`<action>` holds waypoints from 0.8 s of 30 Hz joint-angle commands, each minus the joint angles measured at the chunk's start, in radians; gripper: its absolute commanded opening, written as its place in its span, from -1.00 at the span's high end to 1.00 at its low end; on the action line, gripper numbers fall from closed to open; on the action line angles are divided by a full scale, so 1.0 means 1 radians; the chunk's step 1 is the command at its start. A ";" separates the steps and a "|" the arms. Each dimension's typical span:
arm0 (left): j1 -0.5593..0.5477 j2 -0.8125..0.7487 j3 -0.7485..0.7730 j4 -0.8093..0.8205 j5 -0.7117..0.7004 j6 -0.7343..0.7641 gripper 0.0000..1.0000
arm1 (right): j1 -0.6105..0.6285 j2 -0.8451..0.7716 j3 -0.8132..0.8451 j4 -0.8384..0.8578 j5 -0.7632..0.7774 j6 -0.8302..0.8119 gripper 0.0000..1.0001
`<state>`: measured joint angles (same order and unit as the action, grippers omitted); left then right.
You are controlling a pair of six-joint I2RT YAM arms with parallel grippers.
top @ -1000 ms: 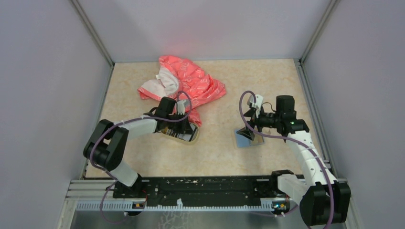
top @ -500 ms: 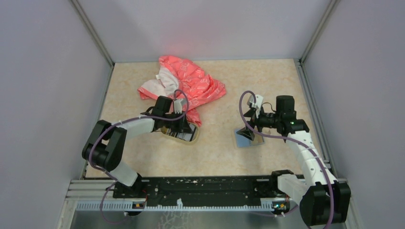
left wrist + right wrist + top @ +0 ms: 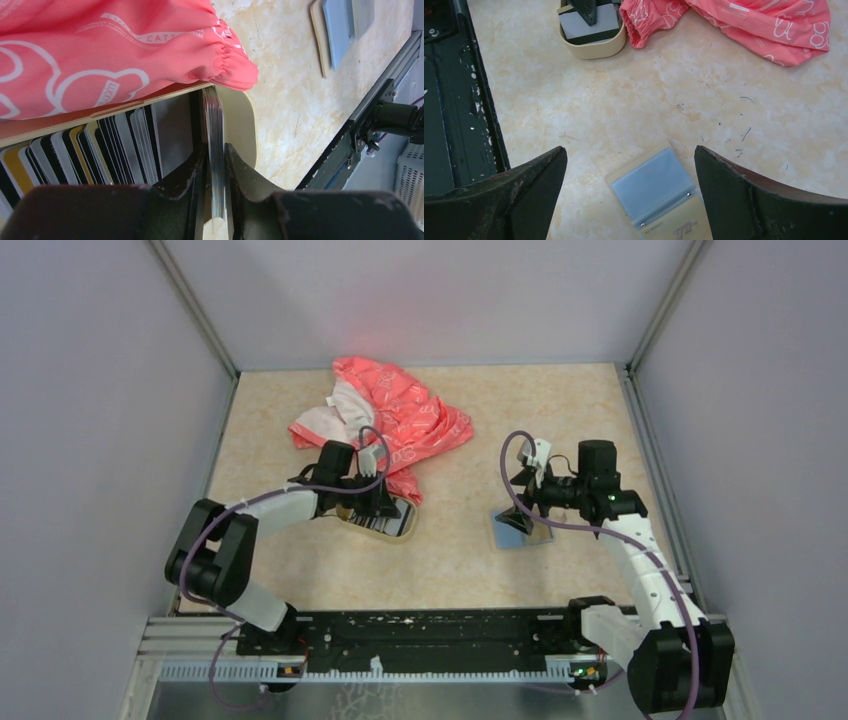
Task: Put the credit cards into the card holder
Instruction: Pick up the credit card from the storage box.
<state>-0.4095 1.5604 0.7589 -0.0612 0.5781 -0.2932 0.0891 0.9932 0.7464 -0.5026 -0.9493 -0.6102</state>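
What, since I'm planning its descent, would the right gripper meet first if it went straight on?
Probably the open card holder, lying on the table just ahead between the spread fingers of the right gripper; how far off is unclear.

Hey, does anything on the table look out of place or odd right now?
The pink cloth lies over one rim of the dish, crowding the cards in it. The left pincer seems to pinch a whole bundle of cards, not one.
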 commanded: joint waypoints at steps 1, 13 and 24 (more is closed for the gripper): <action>0.013 -0.040 -0.010 -0.003 0.034 0.016 0.51 | 0.003 0.001 0.018 0.009 -0.010 -0.016 -0.94; 0.030 -0.073 -0.039 0.011 0.037 0.005 0.49 | 0.003 0.004 0.019 0.006 -0.009 -0.020 -0.94; 0.041 -0.094 -0.058 0.017 0.033 -0.003 0.49 | 0.003 0.005 0.020 0.004 -0.009 -0.022 -0.94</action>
<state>-0.3790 1.5082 0.7132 -0.0597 0.5926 -0.2955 0.0891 0.9977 0.7464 -0.5121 -0.9436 -0.6109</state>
